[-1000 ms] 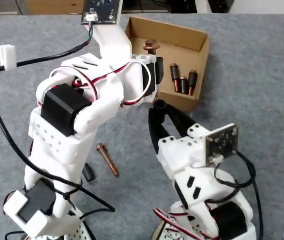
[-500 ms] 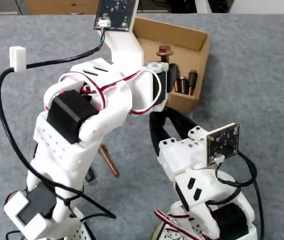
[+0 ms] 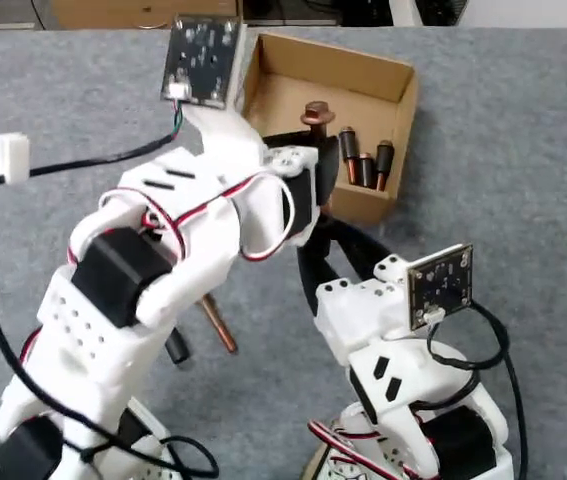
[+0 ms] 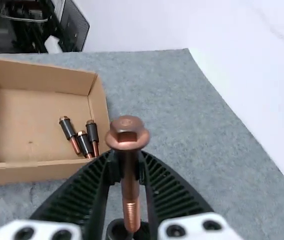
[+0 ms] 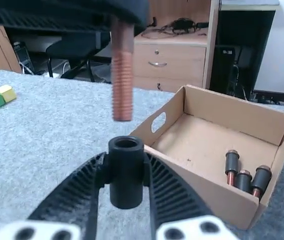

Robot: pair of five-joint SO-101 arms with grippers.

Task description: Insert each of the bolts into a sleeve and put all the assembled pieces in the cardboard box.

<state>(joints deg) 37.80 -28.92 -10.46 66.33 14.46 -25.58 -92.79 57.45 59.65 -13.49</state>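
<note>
My left gripper (image 4: 126, 167) is shut on a copper bolt (image 4: 127, 150), held upright with its hex head up. My right gripper (image 5: 125, 180) is shut on an upright black sleeve (image 5: 126, 172). The bolt (image 5: 121, 75) hangs threaded end down, just above the sleeve's open top and slightly off its centre. In the high view the left gripper (image 3: 311, 135) and bolt head (image 3: 315, 113) appear over the left part of the cardboard box (image 3: 400, 95), above the right gripper (image 3: 325, 228). Three assembled pieces (image 3: 365, 160) lie in the box.
A loose copper bolt (image 3: 218, 325) and a loose black sleeve (image 3: 176, 348) lie on the grey table under the left arm. A green and a yellow block (image 5: 0, 96) rest on the table beyond the grippers. Office furniture stands past the table edge.
The left arm swung right with the bolt, then back left and slightly nearer, bringing the bolt over the sleeve. The right arm has hardly moved.
</note>
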